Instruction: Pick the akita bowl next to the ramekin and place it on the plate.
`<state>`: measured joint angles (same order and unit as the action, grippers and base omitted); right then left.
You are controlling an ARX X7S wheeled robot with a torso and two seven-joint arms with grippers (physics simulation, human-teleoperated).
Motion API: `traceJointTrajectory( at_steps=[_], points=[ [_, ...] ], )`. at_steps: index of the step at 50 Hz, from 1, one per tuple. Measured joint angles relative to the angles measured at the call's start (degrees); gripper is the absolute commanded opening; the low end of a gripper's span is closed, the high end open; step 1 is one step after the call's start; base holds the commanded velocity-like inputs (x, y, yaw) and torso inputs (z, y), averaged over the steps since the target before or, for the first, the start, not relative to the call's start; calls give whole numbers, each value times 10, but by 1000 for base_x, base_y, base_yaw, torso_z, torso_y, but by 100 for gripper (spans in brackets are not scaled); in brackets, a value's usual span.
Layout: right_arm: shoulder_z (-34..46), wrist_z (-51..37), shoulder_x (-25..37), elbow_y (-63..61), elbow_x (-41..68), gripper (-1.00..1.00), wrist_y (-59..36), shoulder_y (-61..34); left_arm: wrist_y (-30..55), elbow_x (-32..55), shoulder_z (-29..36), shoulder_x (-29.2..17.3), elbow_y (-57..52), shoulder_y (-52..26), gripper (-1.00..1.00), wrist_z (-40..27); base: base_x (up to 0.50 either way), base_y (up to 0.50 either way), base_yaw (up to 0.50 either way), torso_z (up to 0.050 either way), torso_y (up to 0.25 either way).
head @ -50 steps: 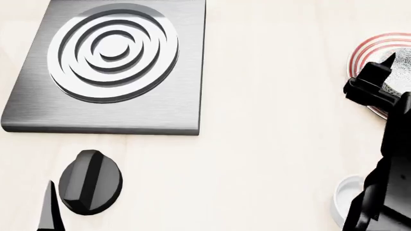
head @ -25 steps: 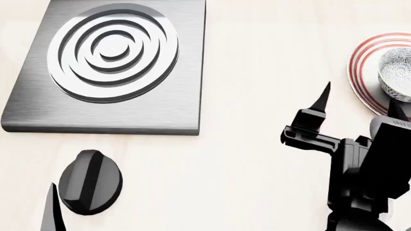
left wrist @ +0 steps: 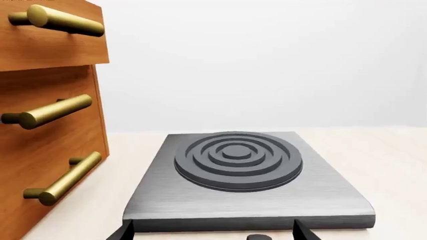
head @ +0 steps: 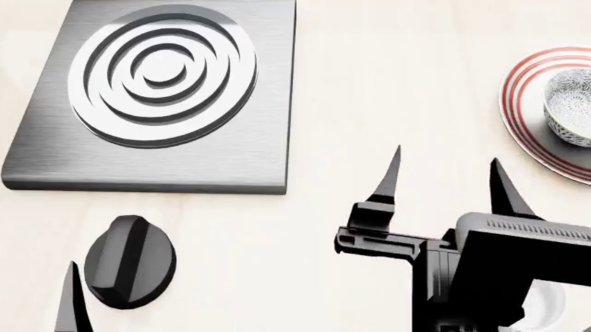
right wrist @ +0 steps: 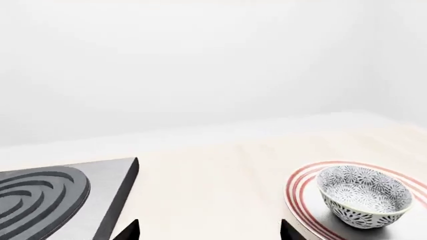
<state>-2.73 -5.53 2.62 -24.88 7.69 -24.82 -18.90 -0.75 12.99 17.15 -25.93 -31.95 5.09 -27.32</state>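
On the one plate (head: 528,117) sits one akita bowl (head: 569,109).

You will find no legible text, labels, brands, numbers or signs in any view. Bowl and plate carry decorative patterns only, no characters.

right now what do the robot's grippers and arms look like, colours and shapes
Both are glossy black. The right gripper has two slim fingers tapering to sharp points, set on a blocky black crossbar, with a boxy wrist housing bearing a fine ribbed strip. Of the left gripper only two similar black pointed fingers show. No cables or markings are visible.
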Motion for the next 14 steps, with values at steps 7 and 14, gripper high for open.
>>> traceJointTrajectory(
  at_steps=[7,14],
  points=[
    [34,-13,7,-27,-11,100,10,19,-2,3,-2,-1,-1,0,100,-1,0,0,0,0,0],
    [61,-24,12,-42,-21,100,27,37,-4,5,-4,-1,-3,1,100,-3,0,0,0,0,0]
  ],
)
